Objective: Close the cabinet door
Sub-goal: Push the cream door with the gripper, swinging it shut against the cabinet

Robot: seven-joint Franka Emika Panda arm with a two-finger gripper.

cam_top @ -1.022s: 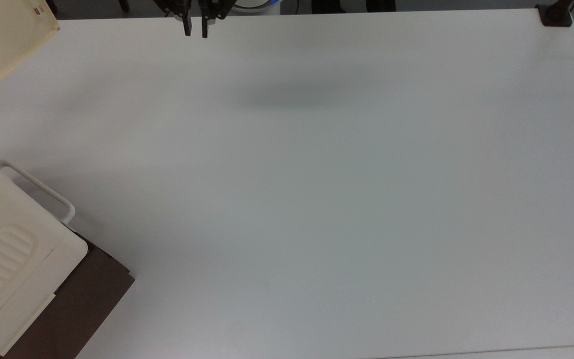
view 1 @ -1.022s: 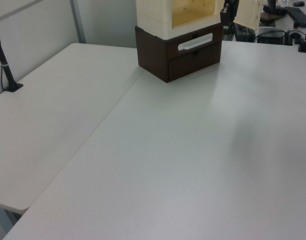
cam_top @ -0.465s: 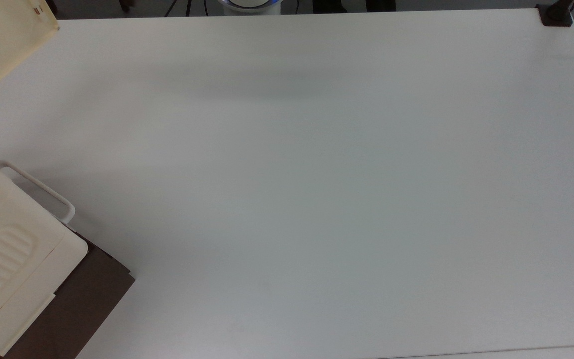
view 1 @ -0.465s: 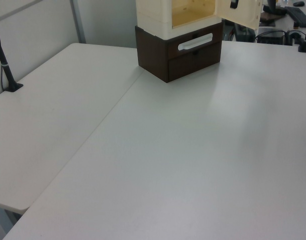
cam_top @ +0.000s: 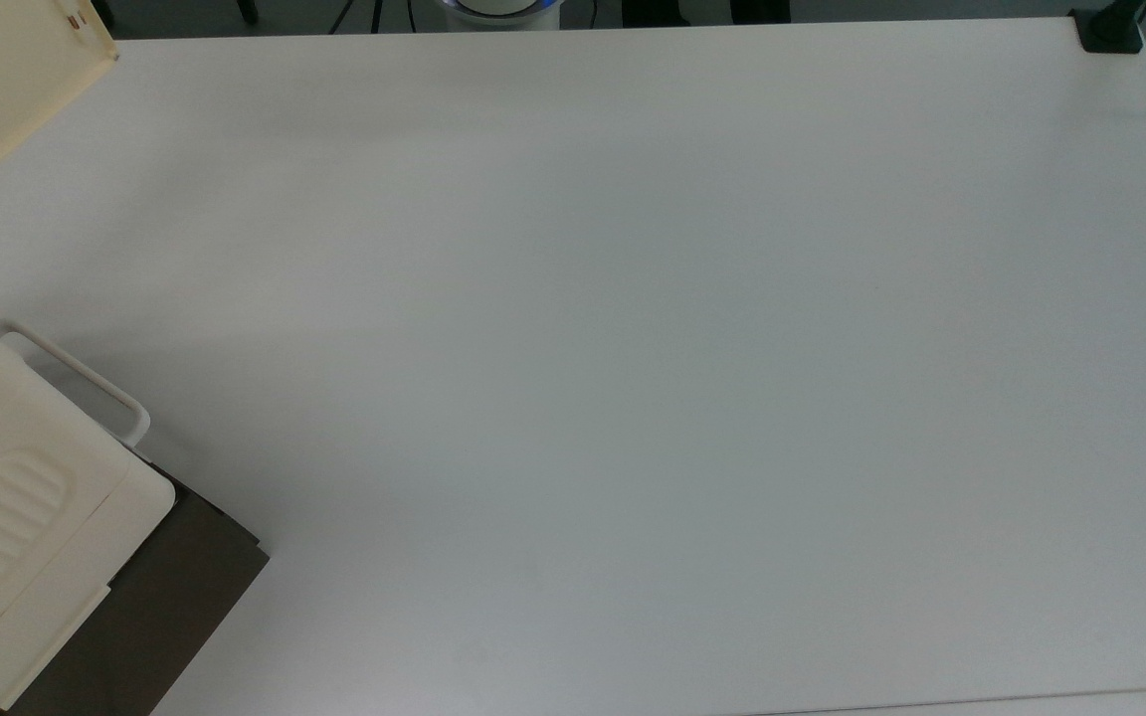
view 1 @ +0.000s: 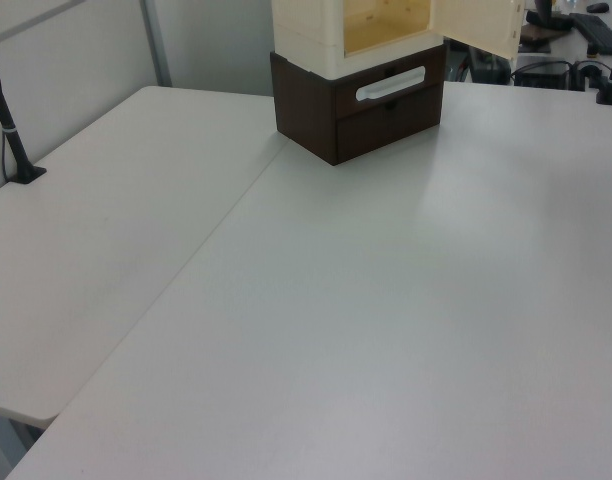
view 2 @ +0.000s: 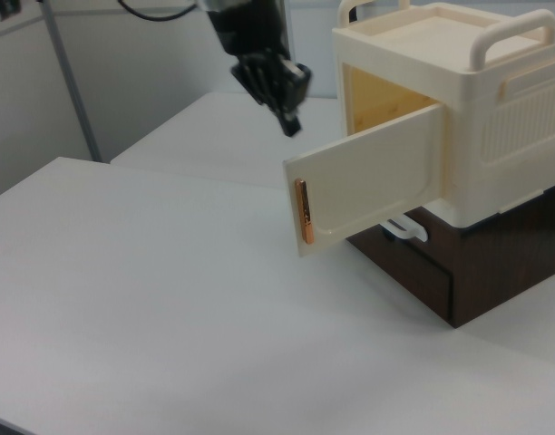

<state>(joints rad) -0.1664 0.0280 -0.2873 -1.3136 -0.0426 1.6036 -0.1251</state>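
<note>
Position: the pale cream-yellow plastic cabinet door (view 2: 368, 177) stands swung open from the cream cabinet (view 2: 459, 118), apart from and below-right of the black two-finger gripper (view 2: 289, 122) in the right view; finger spacing cannot be determined. Since 1.0 s ago, the gripper has left the top view.

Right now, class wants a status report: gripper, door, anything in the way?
Gripper above, beside cabinet door, touching nothing. Door wide open. Nothing between them.

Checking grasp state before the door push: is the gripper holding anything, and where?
Nothing is held. In the right view the gripper hangs in the air above the open cabinet door, clear of its top edge and its copper handle.
</note>
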